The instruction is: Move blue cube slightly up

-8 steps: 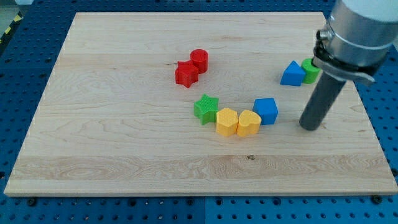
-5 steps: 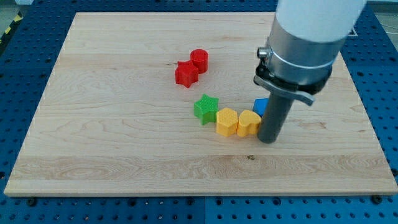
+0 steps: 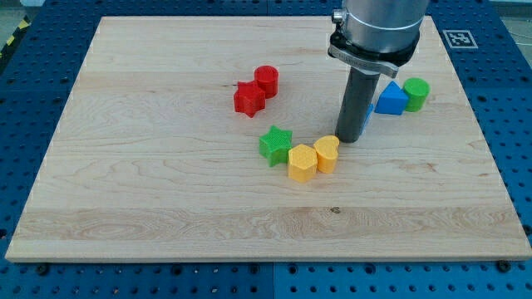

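Camera view shows a pale wooden board [image 3: 166, 191] lying on a blue perforated table [image 3: 25, 274], with the arm's dark rod coming down from a grey collar at the view's top. The arm carries no pincer; it ends in the plain rod, which holds nothing, and its tip [image 3: 350, 139] rests on the board.

Taking the tip as the landmark: the blue cube [image 3: 366, 118] is almost wholly hidden behind the rod, with only a thin blue sliver showing at the rod's right edge, just above and to the view's right of the tip; whether the two touch cannot be told. Just below and to the view's left of the tip lies the yellow heart-shaped block [image 3: 327, 153], very close to it, and pressed against that block's left side is the yellow hexagonal block [image 3: 302, 162]. The green star [image 3: 276, 144] sits further to the view's left of the tip, just beside the yellow hexagonal block.

Toward the view's right and above the tip stands the blue triangular block [image 3: 391, 99], near the rod's right side, and the green cylinder [image 3: 416, 93] sits just beyond it, close against it. Well apart to the view's left and above the tip are the red star [image 3: 248, 99] and the red cylinder [image 3: 267, 80], the two touching, the cylinder nearer the view's top.
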